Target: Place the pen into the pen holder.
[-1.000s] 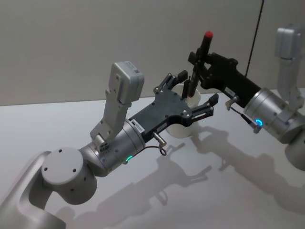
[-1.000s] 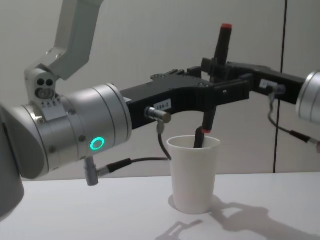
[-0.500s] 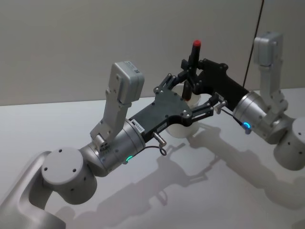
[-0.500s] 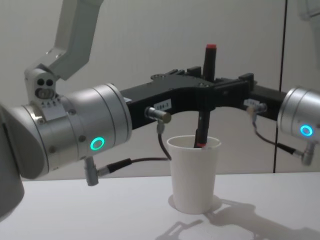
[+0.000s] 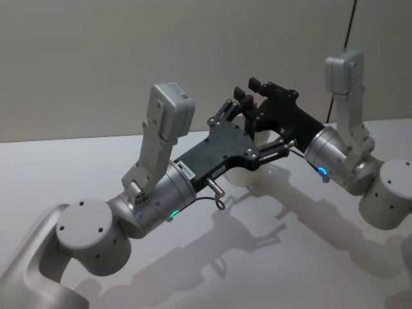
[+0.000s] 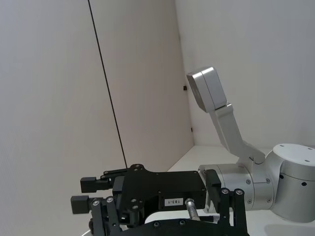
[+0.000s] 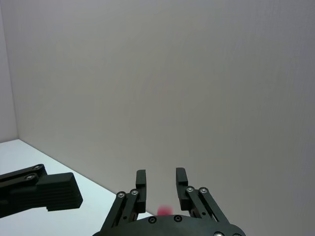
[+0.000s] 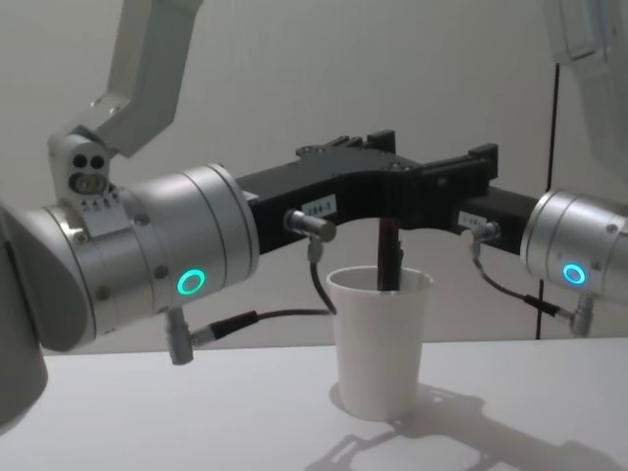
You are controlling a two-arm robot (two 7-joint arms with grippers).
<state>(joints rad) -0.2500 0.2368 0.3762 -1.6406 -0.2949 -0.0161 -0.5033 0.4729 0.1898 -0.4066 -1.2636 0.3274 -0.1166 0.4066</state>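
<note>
The pen holder (image 8: 381, 343), a white paper cup, stands on the table. The dark pen (image 8: 389, 257) stands upright inside it, its upper part hidden behind the black gripper bodies. In the right wrist view the pen's red cap (image 7: 164, 210) shows as a blur low between the finger bases. My right gripper (image 7: 161, 179) is level above the cup with its fingers apart and nothing at their tips. From the other side my left gripper (image 5: 264, 122) reaches in above the cup, fingers spread open. From the head camera the cup (image 5: 239, 177) is mostly covered by the two grippers.
The white table (image 8: 196, 412) stretches around the cup, with a plain wall behind. A black cable (image 8: 549, 177) hangs down the wall at the right. The left arm's wrist (image 8: 167, 260) bulks large in the chest view.
The pen has sunk into the cup, and its red cap has dropped behind the grippers. The right gripper has let go of it and come lower and nearer the cup. The left arm has stayed still.
</note>
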